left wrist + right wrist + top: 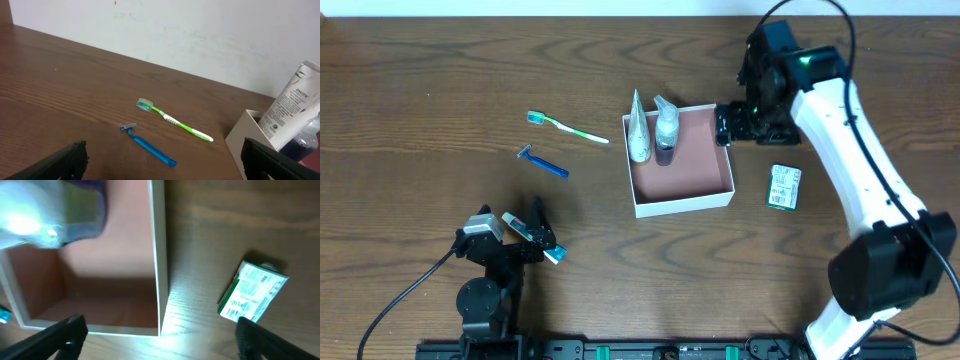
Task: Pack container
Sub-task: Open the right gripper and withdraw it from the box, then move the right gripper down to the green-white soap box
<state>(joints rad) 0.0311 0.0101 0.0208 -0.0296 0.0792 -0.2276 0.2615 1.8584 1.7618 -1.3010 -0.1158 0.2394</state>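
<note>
Hovers at the right wall, toward the far corner, of the shallow square white-walled container (695, 165) with pink-brown floor, mid-table: right gripper (160, 326) spread wide, gripping nothing, most of the container to its left. Holds a white tube (638, 130) and clear bottle (666, 128) at the far-left corner. Small green-and-white packet (785, 187) just outside to the right — long axis near-to-far, nearer this arm. Well apart at near-left, left gripper (162, 150) wide and empty.
</note>
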